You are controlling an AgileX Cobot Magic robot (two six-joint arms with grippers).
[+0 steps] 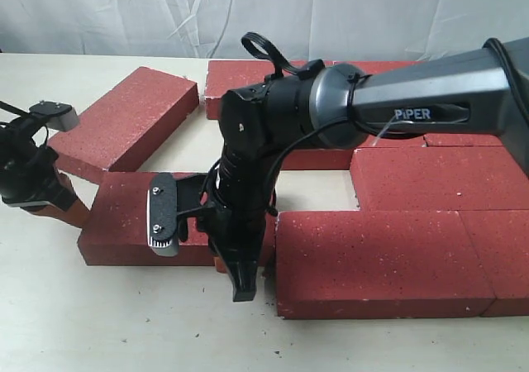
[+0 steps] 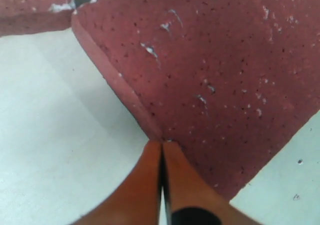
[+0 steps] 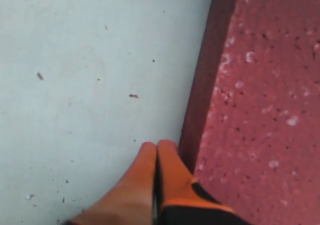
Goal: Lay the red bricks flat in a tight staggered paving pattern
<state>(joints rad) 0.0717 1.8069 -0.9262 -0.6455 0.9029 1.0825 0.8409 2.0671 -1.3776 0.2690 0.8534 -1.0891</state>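
Red bricks (image 1: 380,260) lie mostly flat and staggered on the right half of the table (image 1: 124,331); two aren't in the pattern yet. Far left: left gripper (image 2: 161,147), orange fingers pressed together w/ nothing betw. them, tip touching a brick corner. Prob. set as a closed pusher, to nudge not grip. Next, the angled brick (image 1: 124,120) sits askew, apart from the pattern. In front of it the loose brick (image 1: 124,219) lies flat, approx. parallel w/ the front row; the arm hides the join. Centre: right gripper (image 3: 157,150) reaches across, fingers also together & empty, low, just beside a brick's side face. Can't tell which brick. Looks placed to shove sideways. Right: laid rows tight, joints offset. Containers: none in view.
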